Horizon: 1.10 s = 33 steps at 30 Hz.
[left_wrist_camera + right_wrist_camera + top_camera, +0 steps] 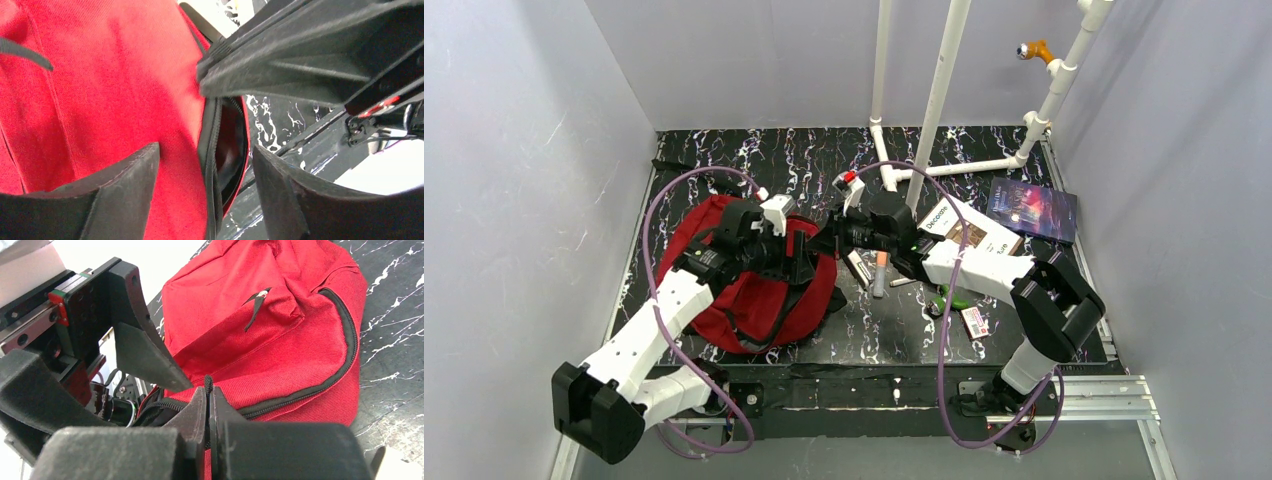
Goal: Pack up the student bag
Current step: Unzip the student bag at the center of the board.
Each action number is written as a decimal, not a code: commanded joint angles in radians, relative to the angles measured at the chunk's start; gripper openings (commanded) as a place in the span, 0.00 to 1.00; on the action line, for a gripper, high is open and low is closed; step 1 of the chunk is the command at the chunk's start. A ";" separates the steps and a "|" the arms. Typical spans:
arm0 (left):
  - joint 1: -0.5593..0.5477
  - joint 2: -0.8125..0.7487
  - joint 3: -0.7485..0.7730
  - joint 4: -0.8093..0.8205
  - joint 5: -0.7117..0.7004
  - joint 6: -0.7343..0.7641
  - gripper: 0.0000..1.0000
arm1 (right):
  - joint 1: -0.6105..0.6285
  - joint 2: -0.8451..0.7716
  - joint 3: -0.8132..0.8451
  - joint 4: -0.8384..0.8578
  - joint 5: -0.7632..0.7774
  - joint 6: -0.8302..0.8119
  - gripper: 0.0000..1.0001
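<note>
— So, the student bag [724, 322] lies on the left half of the table [724, 165], just ahead of our left arm's base, red face up. What step are we on?

— Opening it, we judge. The zipper track [346, 335] runs round the edge, and the left wrist view shows a gap [229, 150] parted, with dark lining inside.

— And our grip?

— Our right gripper [209, 407] is pinched closed on the black zipper pull [207, 382]. Our left gripper [206, 150] hovers right over the gap, jaws spread, nothing in them.

— Then how do we do this well?

— We pull along the line of the track, not up off it, so the soft fabric doesn't bunch and jam the slider. We'd want the left fingers to pin the fabric lip beside the gap, giving the right something to pull against.

— Risks?

— Our two grippers sit very close, so we mind a clash. The bag may also slide on the table if nothing braces it.

— And the load?

— A dark book [1034, 210], a marker [880, 272] and small items lie to the right, apart from the bag. We need a wide mouth before anything goes in.
</note>
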<state>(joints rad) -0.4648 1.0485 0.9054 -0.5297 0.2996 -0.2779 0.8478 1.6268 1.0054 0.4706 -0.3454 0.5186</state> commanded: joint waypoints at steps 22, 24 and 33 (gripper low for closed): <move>-0.019 -0.198 0.075 -0.109 -0.024 0.054 0.00 | -0.022 0.413 0.557 -0.132 0.413 -0.179 0.01; -0.018 -0.143 0.126 -0.125 -0.082 0.033 0.00 | -0.025 0.471 0.681 -0.288 0.415 -0.184 0.02; -0.013 0.014 0.260 -0.159 -0.430 0.063 0.00 | -0.032 0.257 0.647 -0.808 0.448 -0.230 0.64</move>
<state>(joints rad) -0.4805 1.0309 1.1046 -0.6781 0.0368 -0.2337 0.8242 2.0880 1.7390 -0.1402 0.1123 0.3325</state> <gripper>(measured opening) 0.025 0.562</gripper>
